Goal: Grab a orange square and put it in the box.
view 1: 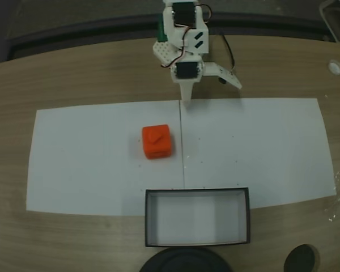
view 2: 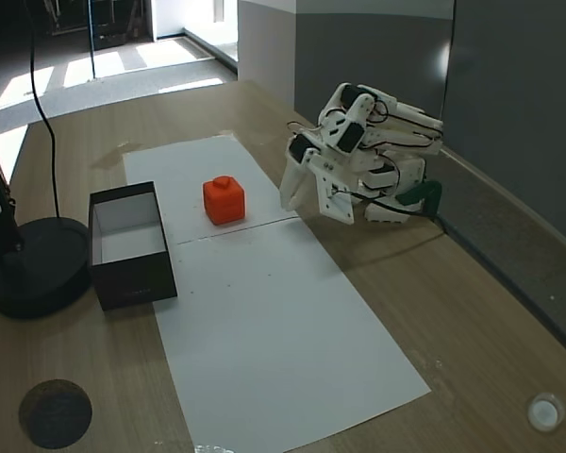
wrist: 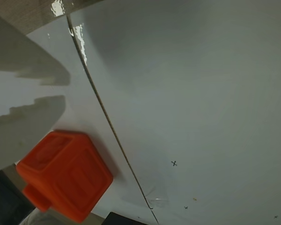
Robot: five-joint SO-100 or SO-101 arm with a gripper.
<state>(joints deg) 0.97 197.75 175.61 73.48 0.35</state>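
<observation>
Orange square (view 1: 156, 141) sits apart from your closed, empty gripper (view 1: 207, 85); approach off-centre and you could nudge it away.

You are working in what looks like an office or lab room: a long wood-grain table (view 2: 472, 311) with white paper sheets (view 2: 264, 311) taped flat, grey partition panels (view 2: 509, 85) right behind the table, a round black stand base (view 2: 33, 264) at the table's near edge, and sunlit floor (view 2: 94, 71) beyond its far end.
</observation>
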